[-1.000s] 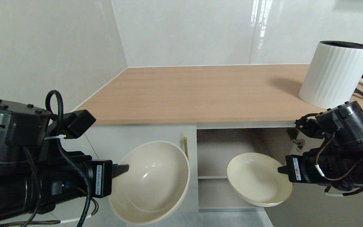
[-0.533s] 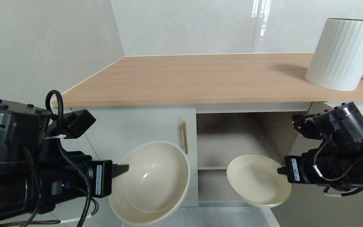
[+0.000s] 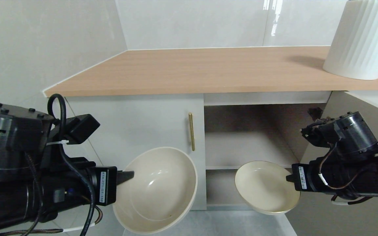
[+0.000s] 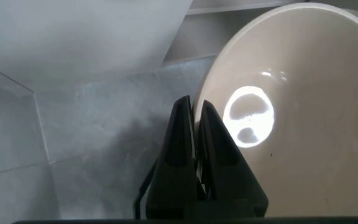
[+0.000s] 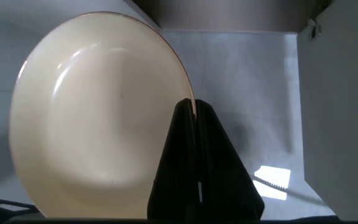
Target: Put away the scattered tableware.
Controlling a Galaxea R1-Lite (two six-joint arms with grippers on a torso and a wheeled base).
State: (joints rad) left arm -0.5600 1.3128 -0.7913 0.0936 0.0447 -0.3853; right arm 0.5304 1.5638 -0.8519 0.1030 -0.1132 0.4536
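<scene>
The camera has dipped, baring more of the open cupboard [image 3: 244, 147]. The left end effector [image 3: 130, 175] clamps the big bowl [image 3: 157, 193] by its rim, and the right end effector [image 3: 288, 178] clamps the small bowl [image 3: 264, 188] at the cupboard's 6 o'clock. Rim-only grips may slip.

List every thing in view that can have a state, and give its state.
large bowl: held by rim, tilted.
shallow dish: held by rim, tilted.
left gripper: shut on large bowl.
right gripper: shut on shallow dish.
left cabinet door: closed.
right cabinet compartment: open.
</scene>
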